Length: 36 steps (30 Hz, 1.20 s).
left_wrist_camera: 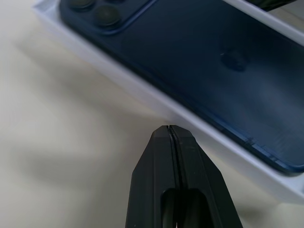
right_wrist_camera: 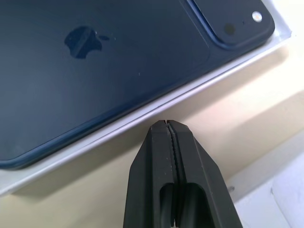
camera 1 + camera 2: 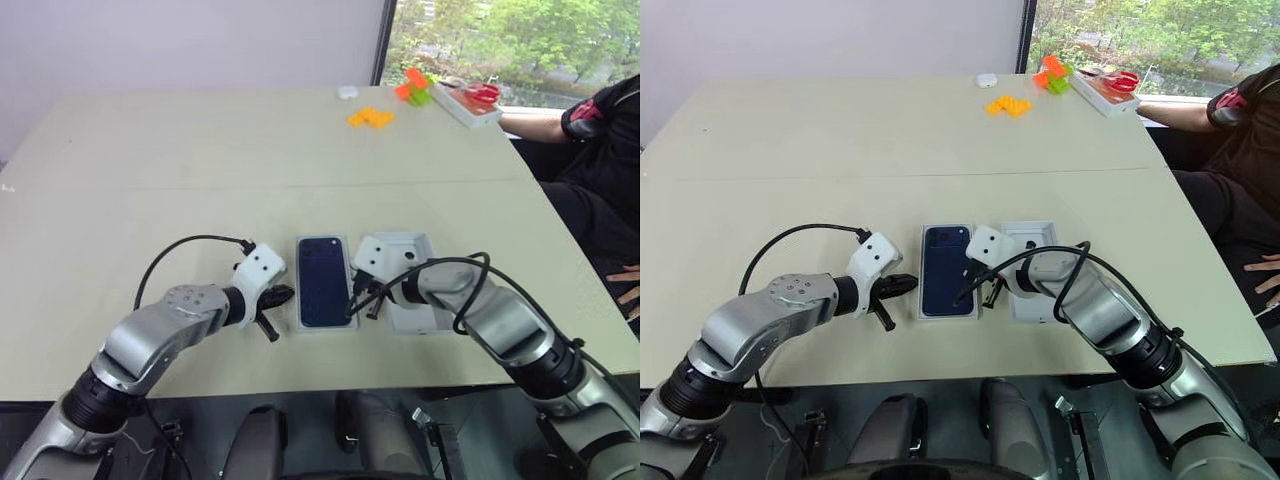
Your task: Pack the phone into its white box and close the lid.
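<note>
The dark navy phone [image 3: 322, 280] lies back up inside the shallow white box [image 3: 323, 327] near the table's front edge, its camera bump across the far end. The lid [image 3: 415, 250] rests just right of the box, its plain white inside facing up. My left gripper [image 3: 289, 293] is shut and empty, its tip on the table close beside the box's left wall [image 1: 156, 102]. My right gripper [image 3: 353, 308] is also shut and empty. Its tip [image 2: 167, 123] sits by the box's right wall [image 2: 142, 114], in the gap between box and lid.
At the far right of the table are orange blocks [image 3: 371, 117], green and orange toys [image 3: 415, 88], a small white object [image 3: 347, 92] and a white tray with red scissors [image 3: 470, 100]. A person [image 3: 600, 150] sits at the right edge.
</note>
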Tool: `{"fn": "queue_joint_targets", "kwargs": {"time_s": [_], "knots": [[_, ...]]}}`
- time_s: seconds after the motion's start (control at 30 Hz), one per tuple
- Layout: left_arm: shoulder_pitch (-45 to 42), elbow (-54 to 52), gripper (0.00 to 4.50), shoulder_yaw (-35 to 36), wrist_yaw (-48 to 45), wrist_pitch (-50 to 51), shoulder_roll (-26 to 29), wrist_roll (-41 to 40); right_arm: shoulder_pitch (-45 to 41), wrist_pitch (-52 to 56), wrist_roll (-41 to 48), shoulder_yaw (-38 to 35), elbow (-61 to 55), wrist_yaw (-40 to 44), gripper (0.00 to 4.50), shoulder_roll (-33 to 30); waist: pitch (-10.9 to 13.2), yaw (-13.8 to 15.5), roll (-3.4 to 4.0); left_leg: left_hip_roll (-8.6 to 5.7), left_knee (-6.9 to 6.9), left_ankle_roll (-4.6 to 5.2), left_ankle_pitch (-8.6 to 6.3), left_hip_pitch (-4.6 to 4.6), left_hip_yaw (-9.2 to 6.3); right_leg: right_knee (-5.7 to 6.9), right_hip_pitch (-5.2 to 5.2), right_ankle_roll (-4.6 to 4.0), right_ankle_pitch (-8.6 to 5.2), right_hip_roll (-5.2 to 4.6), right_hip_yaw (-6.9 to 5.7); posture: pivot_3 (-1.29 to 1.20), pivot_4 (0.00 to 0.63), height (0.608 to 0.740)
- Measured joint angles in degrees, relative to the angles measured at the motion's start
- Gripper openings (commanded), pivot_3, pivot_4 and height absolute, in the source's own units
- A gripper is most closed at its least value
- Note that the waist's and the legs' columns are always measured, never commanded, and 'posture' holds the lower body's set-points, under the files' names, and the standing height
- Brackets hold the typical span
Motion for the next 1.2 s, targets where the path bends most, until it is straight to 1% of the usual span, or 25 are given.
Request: {"fn": "queue_joint_targets", "kwargs": {"time_s": [0.3,0.53,0.6,0.67,0.73,0.8,0.83,0.9,0.93,0.97,1.0,1.07,1.1,1.2], "knots": [[-0.2,1.1,0.03,0.0,-2.2,0.3,-3.3,3.2,0.8,1.7,0.9,-0.5,-2.1,0.6,0.0,-1.1,0.0,0.2,0.0,-0.02,0.01,0.0,0.0,0.15,-0.01,0.02,0.16,-0.07,-0.06,-0.02,0.0,0.0,0.15,0.739],[0.0,1.0,0.03,1.1,-3.2,1.4,-4.2,3.8,0.9,2.9,2.0,-1.2,-4.5,1.2,0.0,-2.9,0.0,0.1,-0.01,-0.01,0.01,0.0,0.0,0.16,0.0,0.03,0.14,-0.01,-0.02,-0.01,0.01,0.0,0.15,0.739],[0.7,0.8,0.03,2.2,-4.1,1.6,-3.5,3.4,0.9,4.0,3.0,-2.7,-7.0,2.0,0.0,-5.0,0.0,0.1,-0.01,0.0,0.01,0.0,0.0,0.14,-0.01,0.04,0.12,0.0,-0.01,0.0,0.0,0.0,0.15,0.739],[2.0,0.0,0.03,3.9,-4.8,1.7,-2.7,3.1,0.9,5.3,4.3,-5.7,-10.0,3.2,0.0,-8.1,0.0,0.0,0.0,0.0,0.0,0.01,0.0,0.14,0.01,0.03,0.11,0.0,-0.02,0.0,0.01,0.0,0.15,0.739],[3.2,-0.3,0.03,5.3,-5.3,1.6,-1.8,2.9,0.9,6.9,6.0,-8.8,-11.7,4.0,0.0,-9.0,0.0,-0.2,-0.01,0.03,0.0,0.02,-0.01,0.17,0.02,0.03,0.11,-0.03,-0.04,0.04,0.01,0.0,0.15,0.739],[4.7,-0.3,0.0,7.2,-6.2,1.2,-0.7,2.8,0.9,9.5,8.1,-12.2,-12.9,4.1,0.56,-8.8,0.0,-0.1,-0.01,0.05,0.0,0.02,-0.01,0.23,0.0,0.06,0.14,-0.08,-0.07,0.07,0.0,0.0,0.15,0.739],[5.6,-0.4,0.0,8.2,-6.7,0.6,-0.4,2.8,0.6,12.3,9.4,-14.5,-12.8,3.8,0.85,-6.9,0.0,-0.2,-0.02,0.07,-0.01,0.02,-0.01,0.29,0.02,0.06,0.17,-0.12,-0.1,0.1,0.01,0.0,0.15,0.739],[6.9,-0.4,0.0,9.5,-7.8,-1.7,-0.1,2.9,-0.4,18.7,11.5,-18.5,-12.0,2.3,1.87,-2.2,0.0,-0.2,-0.02,0.1,-0.02,0.02,-0.01,0.34,0.05,0.11,0.19,-0.12,-0.09,0.1,0.03,0.0,0.15,0.739],[7.6,-0.5,0.0,9.8,-8.8,-3.4,0.5,2.9,-0.9,22.0,12.1,-19.2,-11.9,1.3,2.31,-1.0,0.0,-0.1,-0.02,0.1,-0.02,0.02,-0.01,0.34,0.03,0.11,0.19,-0.13,-0.09,0.11,0.02,0.0,0.15,0.739],[8.5,-0.5,0.0,10.5,-9.9,-5.1,1.3,3.3,-1.1,25.3,12.4,-19.8,-11.8,-0.3,2.87,0.1,0.0,-0.1,-0.02,0.11,-0.03,0.02,-0.01,0.32,0.03,0.1,0.18,-0.13,-0.09,0.1,0.01,0.0,0.15,0.739],[8.9,-0.5,0.0,10.8,-10.5,-6.3,1.9,3.7,-1.3,27.3,12.5,-20.2,-11.6,-1.5,2.87,1.0,0.0,0.0,-0.01,0.1,-0.04,0.02,-0.01,0.31,0.05,0.1,0.16,-0.13,-0.09,0.08,0.03,0.0,0.15,0.739],[9.2,-0.3,0.0,10.9,-12.3,-9.0,3.3,4.7,-1.7,31.2,12.5,-22.0,-9.8,-4.9,2.87,5.3,0.0,0.0,-0.01,0.09,-0.04,0.02,-0.01,0.28,0.06,0.08,0.16,-0.14,-0.08,0.05,0.05,0.0,0.15,0.739],[9.1,-0.3,0.0,10.9,-13.4,-10.4,3.7,5.1,-1.7,32.1,12.9,-23.0,-8.7,-6.8,2.87,7.5,0.0,0.0,-0.01,0.08,-0.03,0.02,-0.01,0.29,0.09,0.08,0.16,-0.14,-0.08,0.05,0.07,0.0,0.15,0.739],[9.3,-0.3,0.0,10.8,-16.6,-13.7,4.8,5.4,-1.8,32.7,14.5,-25.2,-5.5,-12.1,2.87,10.8,0.0,0.0,-0.01,0.08,-0.03,0.02,-0.01,0.25,0.08,0.06,0.16,-0.14,-0.08,0.03,0.07,0.0,0.15,0.739]]}}
